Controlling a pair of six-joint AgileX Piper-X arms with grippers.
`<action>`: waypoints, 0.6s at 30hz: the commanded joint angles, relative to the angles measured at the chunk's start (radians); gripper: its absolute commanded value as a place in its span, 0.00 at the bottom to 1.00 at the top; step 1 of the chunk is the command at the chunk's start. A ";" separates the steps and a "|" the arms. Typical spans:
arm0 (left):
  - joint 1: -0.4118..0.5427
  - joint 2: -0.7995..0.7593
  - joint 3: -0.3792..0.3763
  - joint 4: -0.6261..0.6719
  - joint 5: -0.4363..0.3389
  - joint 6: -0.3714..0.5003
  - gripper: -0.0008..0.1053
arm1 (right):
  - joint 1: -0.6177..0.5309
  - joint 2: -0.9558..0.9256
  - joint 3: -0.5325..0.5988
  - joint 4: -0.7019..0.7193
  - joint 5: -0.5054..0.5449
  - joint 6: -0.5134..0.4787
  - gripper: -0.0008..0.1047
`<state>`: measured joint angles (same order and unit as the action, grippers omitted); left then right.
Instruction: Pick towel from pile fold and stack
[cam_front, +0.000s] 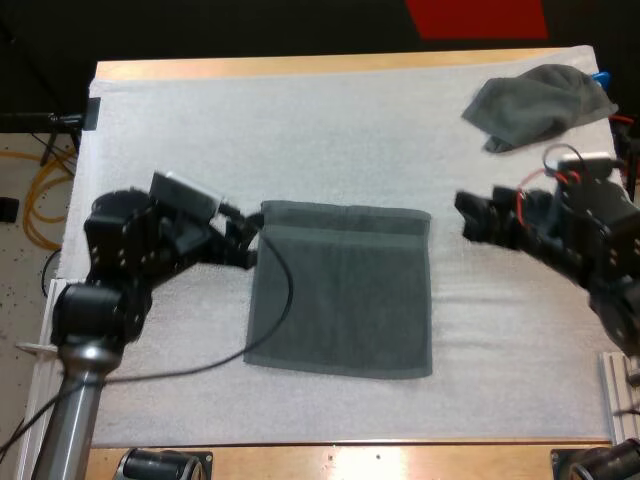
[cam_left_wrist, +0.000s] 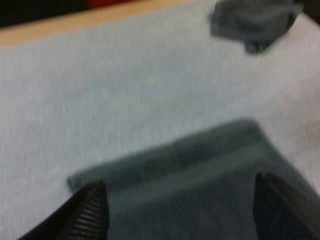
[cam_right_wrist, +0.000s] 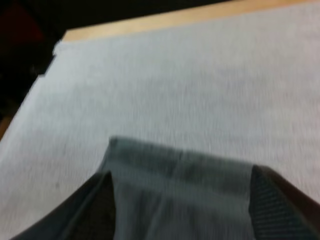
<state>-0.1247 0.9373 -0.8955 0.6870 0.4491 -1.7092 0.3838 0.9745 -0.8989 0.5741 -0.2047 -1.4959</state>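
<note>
A dark grey-green towel lies spread flat in the middle of the high view, on the white mat that covers the wooden table. It is roughly rectangular and smooth, with a band running along its far edge like a hem or a narrow fold; its near edge sits slightly aslant. A second towel of the same colour lies bunched in a loose heap at the upper right of the high view, near the mat's far right corner and well apart from the flat one. The left gripper is at the flat towel's far left corner; its fingers stand wide apart above the cloth and hold nothing. The right gripper is just beside the towel's far right corner, and its fingers are likewise spread apart over the banded edge, gripping nothing.
</note>
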 joint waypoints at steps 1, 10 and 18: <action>0.001 -0.039 -0.006 0.074 -0.012 0.013 0.58 | 0.010 -0.036 -0.009 0.077 -0.002 -0.013 0.55; 0.001 -0.263 -0.006 0.267 -0.053 0.062 0.58 | 0.189 -0.164 0.014 0.436 0.074 0.050 0.55; 0.001 -0.344 0.021 0.436 -0.059 0.062 0.62 | 0.262 -0.161 0.157 0.473 0.070 0.288 0.55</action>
<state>-0.1247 0.5955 -0.8734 1.1087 0.3965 -1.6465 0.6450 0.8131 -0.7316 1.0378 -0.1371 -1.2183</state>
